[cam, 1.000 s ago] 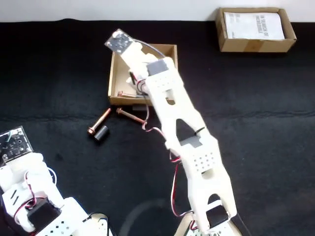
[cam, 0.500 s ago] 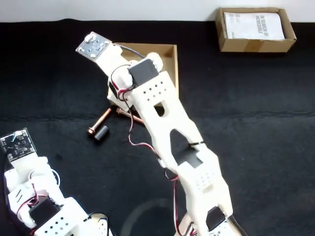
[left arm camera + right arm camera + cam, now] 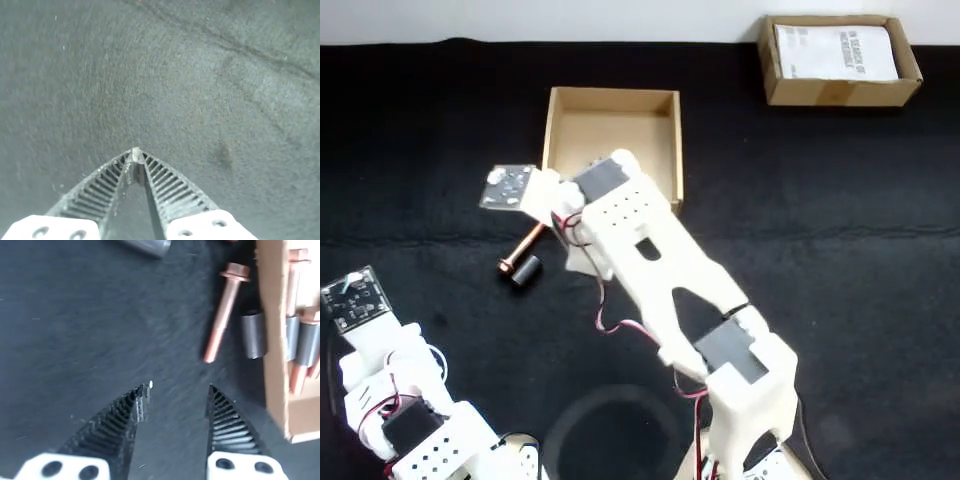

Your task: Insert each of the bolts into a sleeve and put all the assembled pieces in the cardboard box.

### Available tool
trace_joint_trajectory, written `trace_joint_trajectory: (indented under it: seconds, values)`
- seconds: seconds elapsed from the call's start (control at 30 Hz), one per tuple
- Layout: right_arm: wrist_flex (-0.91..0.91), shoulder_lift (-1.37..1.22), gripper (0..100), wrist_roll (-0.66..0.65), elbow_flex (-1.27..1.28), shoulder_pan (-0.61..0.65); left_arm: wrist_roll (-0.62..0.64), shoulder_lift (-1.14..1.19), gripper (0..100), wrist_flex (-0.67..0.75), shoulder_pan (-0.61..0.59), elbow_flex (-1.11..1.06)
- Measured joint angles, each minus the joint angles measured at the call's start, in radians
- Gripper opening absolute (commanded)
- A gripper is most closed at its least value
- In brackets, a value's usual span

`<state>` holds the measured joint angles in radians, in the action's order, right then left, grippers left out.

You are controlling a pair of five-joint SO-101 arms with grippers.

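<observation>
Jaws spread and empty, the right gripper point(image 3: 177, 390) has drawn back from the cardboard box point(image 3: 276, 340) to hang above a loose bolt point(image 3: 225, 315) and sleeve point(image 3: 252, 335) beside its wall, so the next pairing looks due. The left gripper point(image 3: 136, 155) has its jaws pressed together.

We list two arms of white printed plastic.

Item, right arm point(image 3: 670, 280): broad white shell links with cut-out windows and a grid of small round holes. Dark servo blocks point(image 3: 725, 350) sit in the joints, red, white and black cables point(image 3: 603, 322) loop alongside, and a grey circuit board point(image 3: 508, 187) is at the wrist.

Item, left arm point(image 3: 400, 420): we record the same white shells, a black servo, red and white wires, and a second wrist board point(image 3: 350, 298).

Item, left gripper point(image 3: 135, 152) and right gripper point(image 3: 178, 390): dark ribbed, toothed fingers on white bases with round screw holes.
</observation>
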<state>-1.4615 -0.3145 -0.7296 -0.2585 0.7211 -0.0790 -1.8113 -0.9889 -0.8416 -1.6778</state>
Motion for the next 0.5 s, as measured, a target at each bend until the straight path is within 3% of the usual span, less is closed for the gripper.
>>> trace_joint_trajectory:
  seconds: [0.2,0.5]
  values:
    - [0.15,-0.124,17.0,-0.083,0.032,-0.043,0.057,0.0,1,0.0,0.0,0.0]
    - [0.186,-0.322,17.0,-0.123,-0.173,-0.086,0.057,0.0,1,0.0,0.0,0.0]
